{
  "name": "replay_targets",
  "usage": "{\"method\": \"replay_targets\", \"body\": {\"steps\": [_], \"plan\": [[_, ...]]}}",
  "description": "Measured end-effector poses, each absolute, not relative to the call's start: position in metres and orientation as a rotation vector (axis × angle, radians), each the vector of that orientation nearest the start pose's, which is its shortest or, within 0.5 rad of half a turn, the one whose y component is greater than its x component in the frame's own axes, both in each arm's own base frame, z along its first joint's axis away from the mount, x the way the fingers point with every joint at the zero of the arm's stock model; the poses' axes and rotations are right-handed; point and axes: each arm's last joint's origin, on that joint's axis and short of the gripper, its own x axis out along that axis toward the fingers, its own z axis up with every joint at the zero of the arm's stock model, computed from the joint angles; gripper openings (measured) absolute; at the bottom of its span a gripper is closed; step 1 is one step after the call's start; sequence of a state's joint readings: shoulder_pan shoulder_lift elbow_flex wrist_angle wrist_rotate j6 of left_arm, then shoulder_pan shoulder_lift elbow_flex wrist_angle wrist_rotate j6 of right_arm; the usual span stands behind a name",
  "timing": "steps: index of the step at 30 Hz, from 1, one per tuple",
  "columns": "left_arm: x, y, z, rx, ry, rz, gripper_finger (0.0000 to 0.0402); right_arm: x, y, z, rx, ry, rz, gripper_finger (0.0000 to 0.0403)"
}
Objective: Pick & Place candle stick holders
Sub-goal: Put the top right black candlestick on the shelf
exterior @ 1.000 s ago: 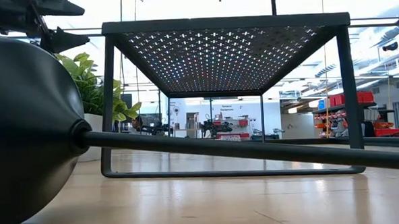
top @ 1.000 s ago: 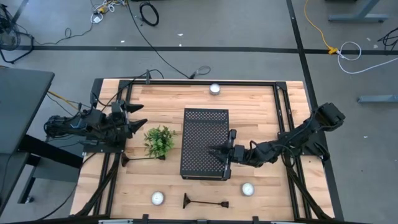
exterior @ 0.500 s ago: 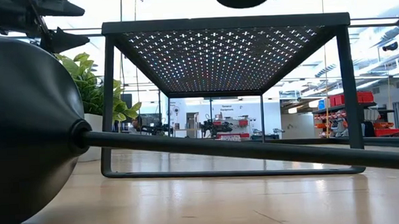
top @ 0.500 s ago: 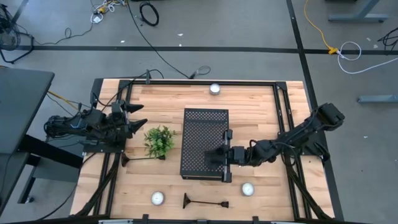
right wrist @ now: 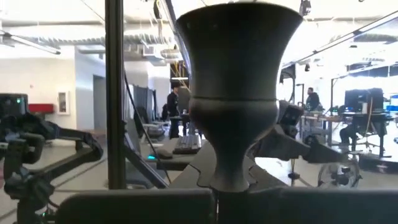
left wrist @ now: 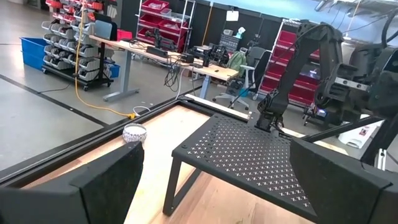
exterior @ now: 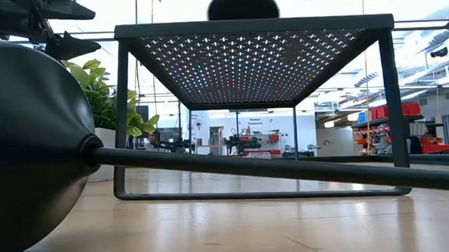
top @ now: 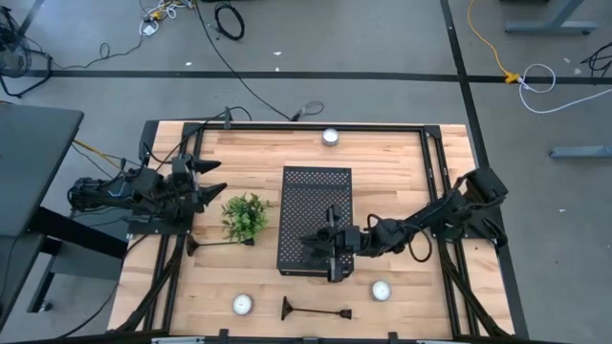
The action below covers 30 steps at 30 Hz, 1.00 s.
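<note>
My right gripper [top: 317, 239] is shut on a black candle stick holder [right wrist: 231, 93] over the near right part of the black perforated box [top: 314, 196]. The holder stands upright with its cup up. Another holder [top: 316, 311] lies on its side near the table's front edge, and its base [exterior: 28, 142] fills the left of the low view. A third holder [top: 215, 245] lies beside the plant. At the table's left edge my left gripper [top: 212, 182] stands open in the air, holding nothing [left wrist: 217, 174]. My right gripper pinches the holder's stem just under the cup's bulb [right wrist: 231, 183] between its two fingers [right wrist: 143, 208]. They come nearly level from the table's right side, across the stem. The holder stays upright, and its round base [exterior: 242, 5] meets the box's top in the low view.
Small white candles sit at the far edge [top: 331, 136], near left [top: 243, 304] and near right [top: 382, 290]. A green plant [top: 245, 216] stands left of the box. Bare wood lies far left and far right of the box.
My right gripper has moved toward the table's left, farther over the box, carrying the holder. In the low view the holder's base came in from above, shifted left and sank onto the box's top edge. The left arm has kept still.
</note>
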<state>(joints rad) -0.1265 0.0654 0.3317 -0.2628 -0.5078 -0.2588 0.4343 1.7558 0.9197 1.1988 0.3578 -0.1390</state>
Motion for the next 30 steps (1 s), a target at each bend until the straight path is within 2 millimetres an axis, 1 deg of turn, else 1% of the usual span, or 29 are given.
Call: {"method": "replay_targets", "body": {"steps": [6,10,30], "plan": [[0.071,0.005,0.243,-0.254,-0.043,0.38,0.0399,0.344,0.149,0.248,-0.014,-0.309,0.068,0.0],[0.071,0.005,0.241,-0.249,-0.027,0.38,0.0399,0.344,0.147,0.248,-0.014,-0.293,0.032,0.0],[0.071,0.005,0.239,-0.263,-0.013,0.369,0.0399,0.344,0.148,0.244,-0.003,-0.245,0.046,0.0]]}}
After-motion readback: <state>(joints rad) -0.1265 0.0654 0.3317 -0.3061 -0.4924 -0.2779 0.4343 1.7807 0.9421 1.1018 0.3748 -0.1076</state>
